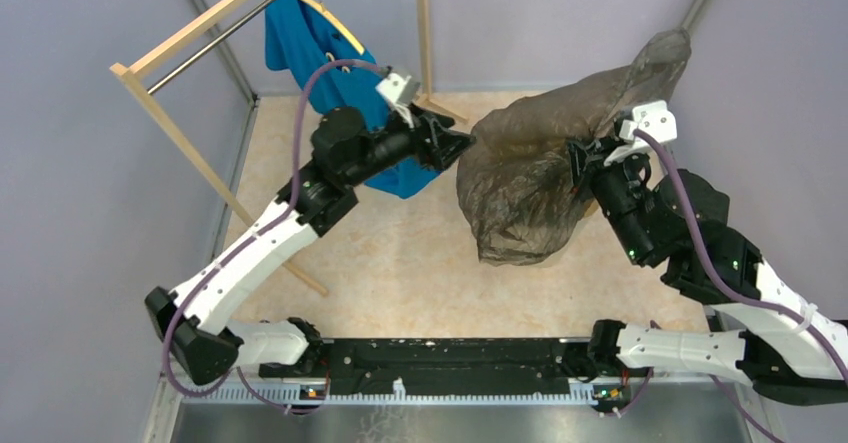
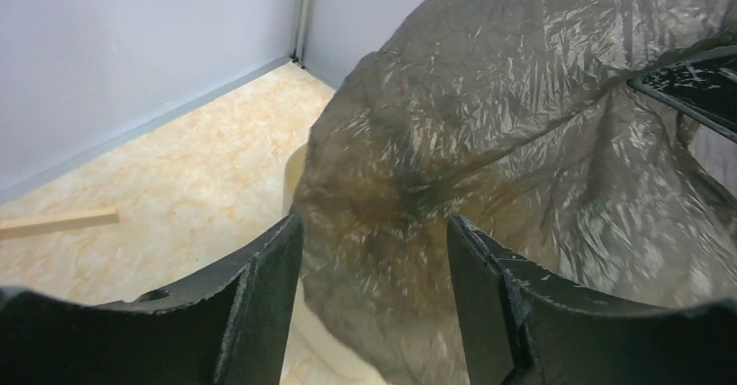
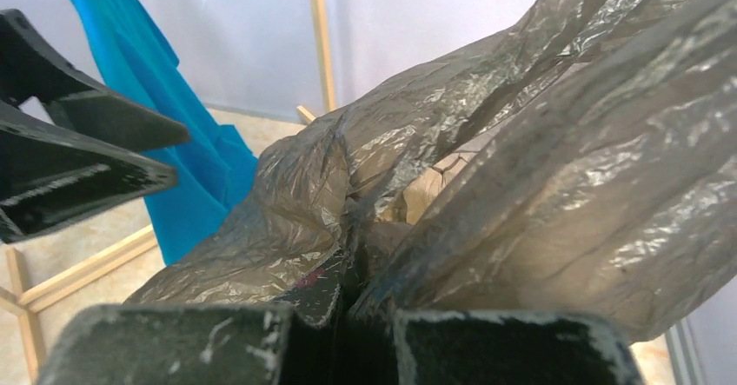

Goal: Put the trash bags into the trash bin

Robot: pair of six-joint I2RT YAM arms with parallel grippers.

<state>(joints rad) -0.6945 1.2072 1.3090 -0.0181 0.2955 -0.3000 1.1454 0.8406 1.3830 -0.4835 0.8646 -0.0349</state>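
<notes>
The dark, see-through trash bag (image 1: 530, 178) hangs billowed above the floor at centre right. My right gripper (image 1: 582, 160) is shut on a gathered fold of the bag (image 3: 539, 168); its jaws (image 3: 350, 279) are pinched together on the plastic. My left gripper (image 1: 466, 144) is open at the bag's left side. In the left wrist view its fingers (image 2: 372, 222) stand wide apart with the bag (image 2: 521, 124) right in front of them. The bag drapes over the cream trash bin (image 2: 323, 343), and only a strip of the bin's rim shows. The bin is mostly hidden in the top view.
A blue shirt (image 1: 305, 33) hangs on a wooden clothes rack (image 1: 190, 28) at the back left, right behind the left arm; the shirt also shows in the right wrist view (image 3: 187, 155). Grey walls close in the beige floor (image 1: 400, 253) on three sides.
</notes>
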